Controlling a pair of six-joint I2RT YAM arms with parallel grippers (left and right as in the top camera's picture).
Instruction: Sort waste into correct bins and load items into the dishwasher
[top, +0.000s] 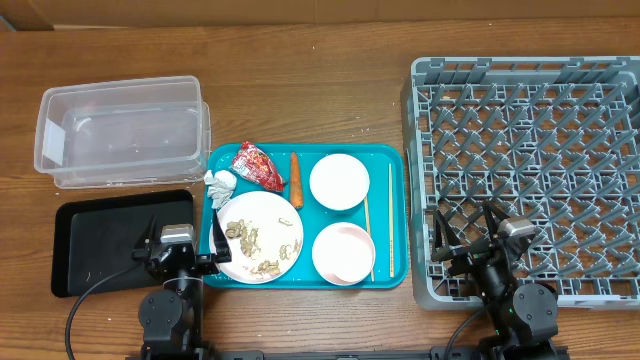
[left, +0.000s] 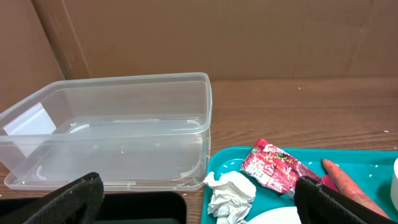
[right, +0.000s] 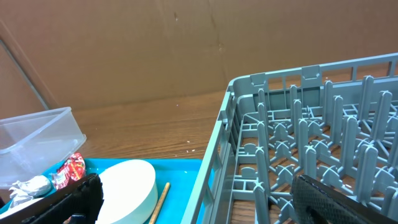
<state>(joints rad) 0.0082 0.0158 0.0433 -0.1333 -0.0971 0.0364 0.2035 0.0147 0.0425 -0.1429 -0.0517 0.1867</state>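
Observation:
A teal serving tray (top: 225, 155) holds a red snack wrapper (top: 258, 165), a crumpled white tissue (top: 220, 183), an orange carrot (top: 295, 178), a white plate (top: 282, 215) with beige food scraps (top: 252, 240), and two bowls (top: 340, 182) (top: 343, 253). A clear tub (top: 120, 140) and a black tray (top: 105, 240) lie to the left. The grey dish rack (top: 530, 170) is at the right. My left gripper (top: 183, 243) is open and empty over the black tray's right edge. My right gripper (top: 468, 242) is open and empty at the rack's front left corner. No cup shows.
Two wooden chopsticks (top: 390, 220) lie on the teal tray's right side. The left wrist view shows the tub (left: 124, 130), tissue (left: 230, 193), wrapper (left: 273, 168) and carrot (left: 348, 183). The right wrist view shows a bowl (right: 130, 186) and the rack's wall (right: 217, 155).

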